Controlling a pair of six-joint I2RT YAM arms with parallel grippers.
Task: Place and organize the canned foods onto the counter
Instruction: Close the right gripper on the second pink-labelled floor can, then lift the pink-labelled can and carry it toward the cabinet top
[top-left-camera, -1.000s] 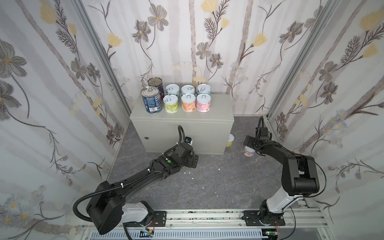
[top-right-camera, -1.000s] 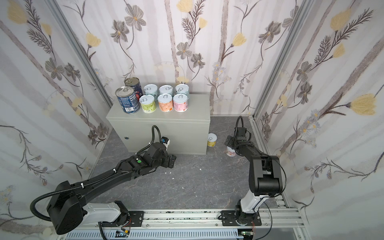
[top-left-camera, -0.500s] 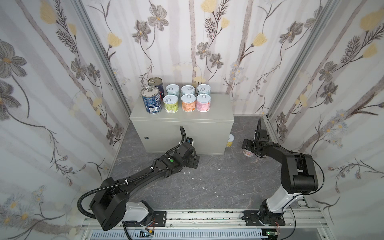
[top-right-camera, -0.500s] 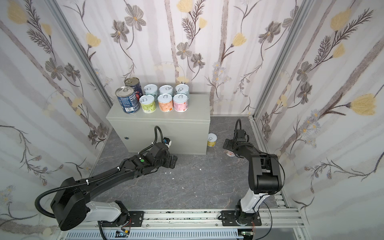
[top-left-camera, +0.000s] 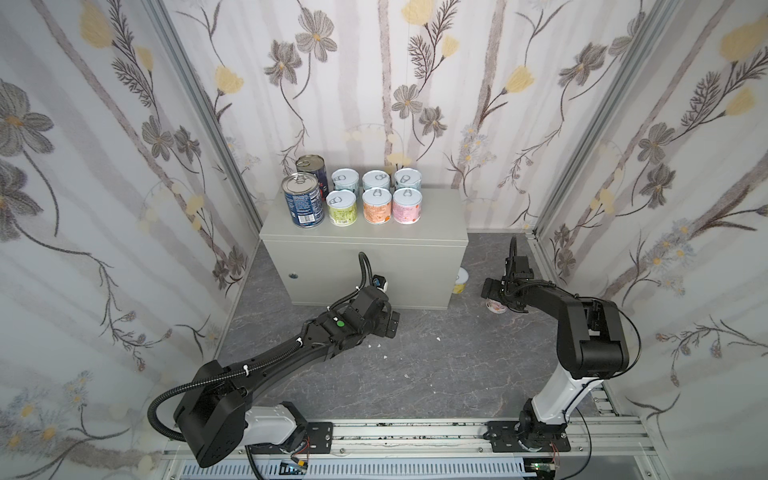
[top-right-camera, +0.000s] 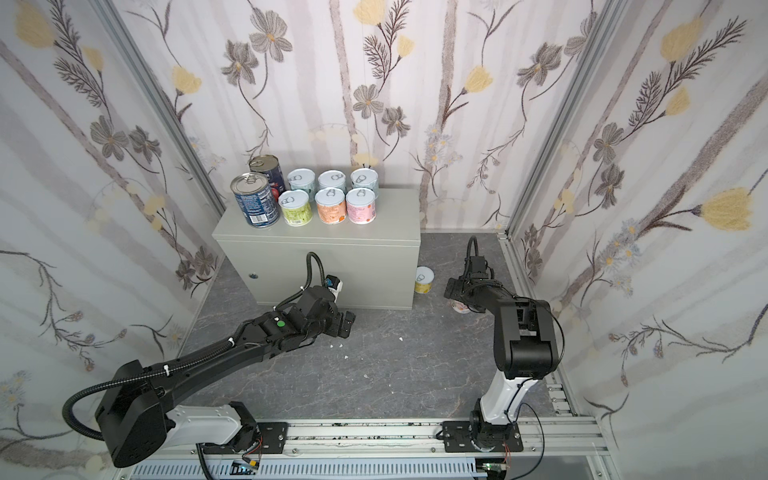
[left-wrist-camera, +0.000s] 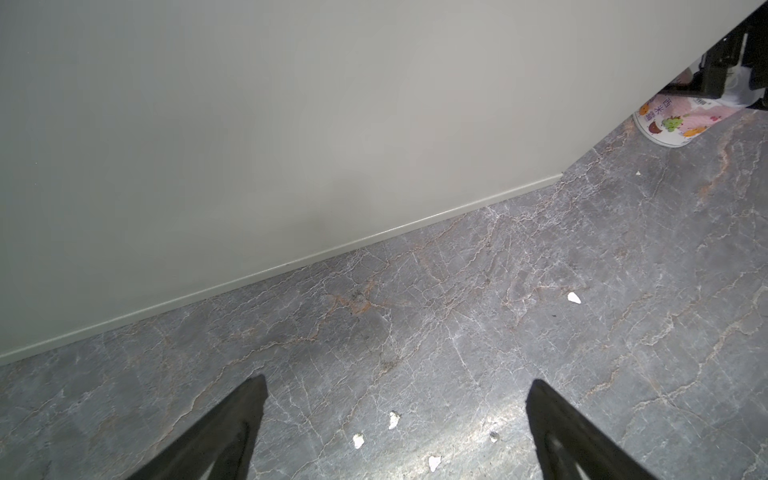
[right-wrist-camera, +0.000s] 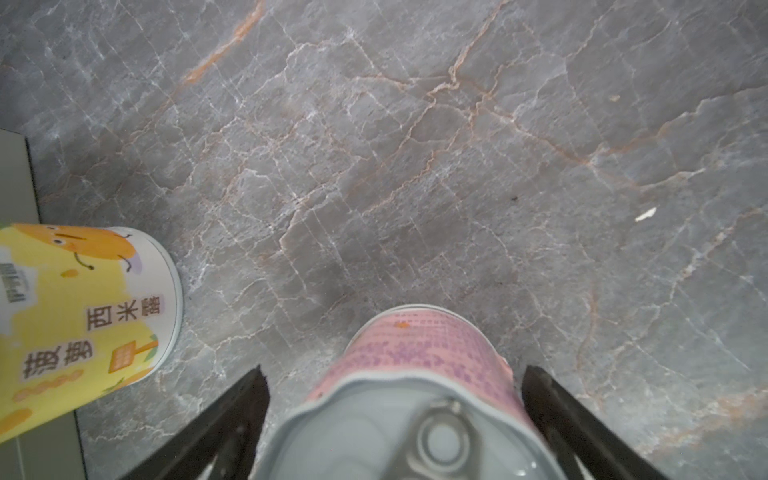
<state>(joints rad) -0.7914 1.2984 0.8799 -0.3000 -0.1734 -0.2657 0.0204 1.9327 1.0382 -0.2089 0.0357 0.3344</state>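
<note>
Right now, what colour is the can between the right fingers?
Pink can, purple print; clearest in right wrist view.

Eight cylindrical tins (top-left-camera: 376, 203) sit left atop the grey metal box (top-left-camera: 440, 216); yellow-labelled tin (top-left-camera: 460, 283), then pink-labelled tin (right-wrist-camera: 415, 353), stand right of it.

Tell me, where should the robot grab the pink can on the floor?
By its curved side wall, from above. The pink can stands upright, pull-tab lid up, and the right gripper hangs over it, jaws open on either side.
</note>
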